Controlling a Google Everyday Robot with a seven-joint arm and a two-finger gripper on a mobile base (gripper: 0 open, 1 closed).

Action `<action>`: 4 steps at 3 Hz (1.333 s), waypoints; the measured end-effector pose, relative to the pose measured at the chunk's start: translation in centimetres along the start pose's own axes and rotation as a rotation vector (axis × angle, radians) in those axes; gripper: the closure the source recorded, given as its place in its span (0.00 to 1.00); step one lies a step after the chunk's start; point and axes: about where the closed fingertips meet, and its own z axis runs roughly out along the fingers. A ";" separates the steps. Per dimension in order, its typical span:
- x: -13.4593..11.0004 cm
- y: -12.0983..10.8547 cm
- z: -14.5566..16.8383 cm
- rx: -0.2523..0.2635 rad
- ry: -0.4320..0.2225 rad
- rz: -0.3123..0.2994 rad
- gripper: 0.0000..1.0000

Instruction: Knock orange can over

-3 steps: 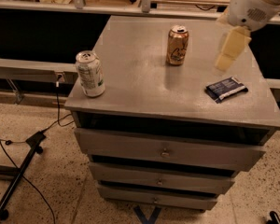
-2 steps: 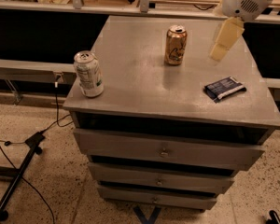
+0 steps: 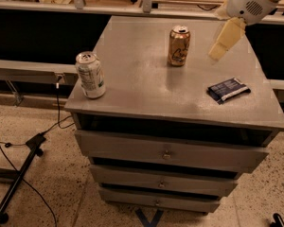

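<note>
Grey and faintly glossy, the top of the drawer cabinet (image 3: 142, 86) fills about a quarter of my one camera view (I cannot say from here whether it is metal or laminate). The orange can (image 3: 179, 46) stands upright toward the rear of that top, a little right of the middle, its silver lid up and a dark swirl on the side facing me. The gripper (image 3: 219, 50) hangs in the air to the right of the can, over the rear right part of the top. It is near the can but clearly apart from it, and its pale yellow end slants down and to the left. I cannot tell whether it is released or clenched. Above it, the white arm housing (image 3: 250, 3) enters from the upper right corner. A white-and-green can (image 3: 90, 74) stands upright near the front left corner, well apart from the orange can. A dark blue packet (image 3: 228, 89) lies flat near the right edge, nearer to me than the gripper. Below the top I see three drawers, the uppermost with a small knob (image 3: 166, 153) at its middle. On the speckled floor (image 3: 61, 193) at the left lies a black stand leg (image 3: 19, 178) with a thin cable beside it. A blue tape mark (image 3: 149, 217) sits at the cabinet's foot.
</note>
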 end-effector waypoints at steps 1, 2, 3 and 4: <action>-2.8 -3.4 3.7 -0.019 -0.277 0.118 0.00; -4.5 -6.8 5.4 0.020 -0.467 0.186 0.00; -4.2 -8.5 6.5 0.061 -0.552 0.227 0.00; -4.1 -8.0 6.5 0.098 -0.624 0.211 0.00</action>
